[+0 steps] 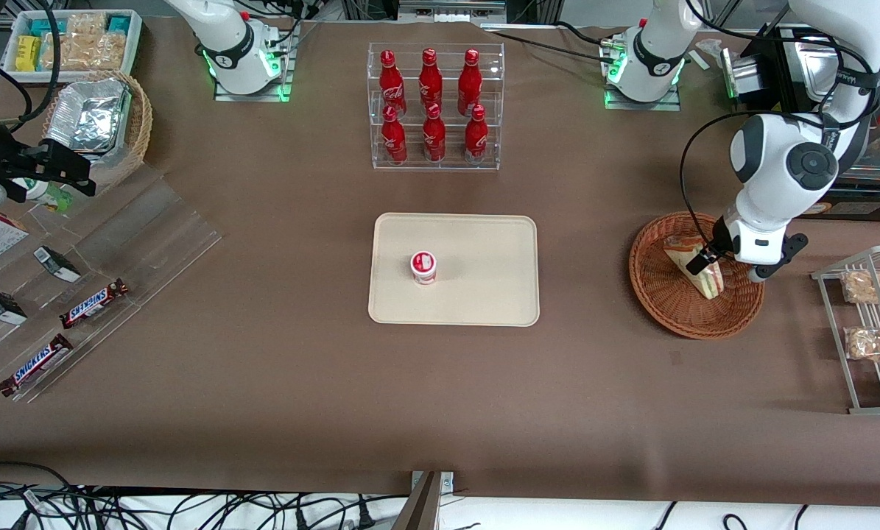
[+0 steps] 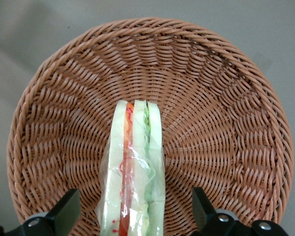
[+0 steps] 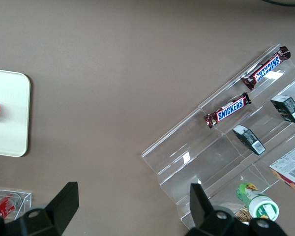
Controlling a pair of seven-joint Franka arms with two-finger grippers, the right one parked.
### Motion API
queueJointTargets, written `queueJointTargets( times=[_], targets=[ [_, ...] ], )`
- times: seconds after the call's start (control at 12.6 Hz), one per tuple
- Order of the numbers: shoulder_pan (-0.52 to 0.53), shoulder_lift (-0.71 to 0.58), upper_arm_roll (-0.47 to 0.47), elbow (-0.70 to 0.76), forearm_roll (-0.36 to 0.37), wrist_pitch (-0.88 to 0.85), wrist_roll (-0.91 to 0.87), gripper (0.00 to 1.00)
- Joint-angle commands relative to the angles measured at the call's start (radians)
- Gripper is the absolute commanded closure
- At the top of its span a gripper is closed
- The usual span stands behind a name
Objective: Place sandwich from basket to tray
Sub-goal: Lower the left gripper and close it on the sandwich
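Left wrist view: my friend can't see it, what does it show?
A wrapped sandwich stands on its edge in a round brown wicker basket. The open claw hangs above it, one finger on each side, not touching.

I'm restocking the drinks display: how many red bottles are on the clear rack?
6 red bottles on the clear rack: three on the upper step, three on the lower, nearer the tray. None look hidden. The gripper is open above the sandwich in the basket.

Reddish-brown woven basket [image 2: 221, 98]; white, red, green sandwich [image 2: 135, 172]; cream tray [image 1: 484, 250]
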Motion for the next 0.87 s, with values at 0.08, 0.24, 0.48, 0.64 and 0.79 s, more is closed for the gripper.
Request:
queueJointTargets(
  times=[0.08,0.24,0.48,0.64,0.79],
  targets=[
    [-0.017,0.004,-0.006,-0.001,0.037,-0.004,-0.073,0.00],
    [-0.018,0.004,-0.006,0.000,0.039,-0.023,-0.070,0.00],
    [-0.017,0.005,-0.004,0.000,0.040,-0.033,-0.057,0.00],
    [-0.012,0.004,-0.004,0.009,0.080,-0.090,-0.004,0.00],
    [-0.006,0.004,-0.004,0.009,0.080,-0.090,0.006,0.03]
  ],
)
